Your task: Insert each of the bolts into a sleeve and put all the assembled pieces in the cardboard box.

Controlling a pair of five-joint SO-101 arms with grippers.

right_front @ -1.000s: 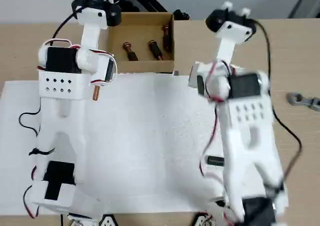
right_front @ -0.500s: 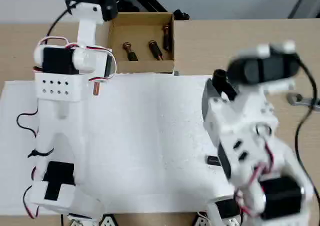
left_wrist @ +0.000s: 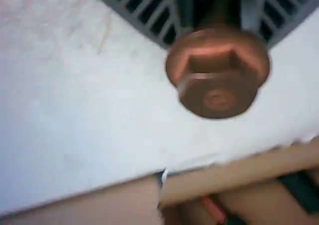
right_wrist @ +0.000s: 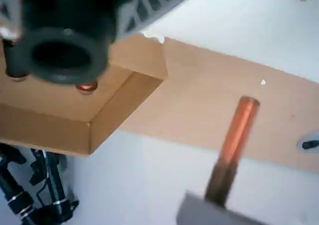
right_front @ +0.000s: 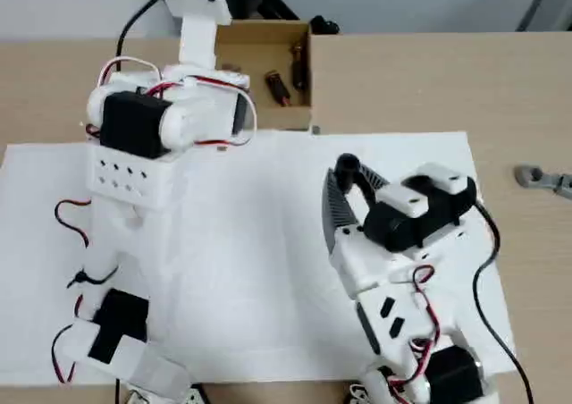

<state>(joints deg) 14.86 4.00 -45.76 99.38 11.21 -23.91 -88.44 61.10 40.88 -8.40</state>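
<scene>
Claws first: the left claw (left_wrist: 218,8) is clamped on a copper bolt (left_wrist: 218,70), with its dark ribbed fingers on either side of the shank and the hex head poking out toward the wrist camera. Under it is the edge of the white sheet (right_front: 268,243), and a corner of the cardboard box (right_front: 284,118) is just past that. So the bolt hangs near the box, but not over it as far as I can tell. In the high view that arm leans in across the box's front left part and covers some of it.

The right claw (right_front: 349,179) is closed on a black sleeve (right_front: 346,164). The tube sticks out past the fingertips, open end facing the right wrist camera. It sits over the right half of the sheet, well apart from the box.

The right wrist view also has a copper rod (right_wrist: 234,140) poking out of a grey piece (right_wrist: 214,210). Looks like a bolt shank, can't tell what's gripping it.

Inside the box, two sleeved bolts (right_front: 277,87) lie near the right wall. The box sits on the wooden bench (right_front: 402,82) right at the sheet's far edge, and a wrench (right_front: 541,179) lies on the bench off the sheet's right side
</scene>
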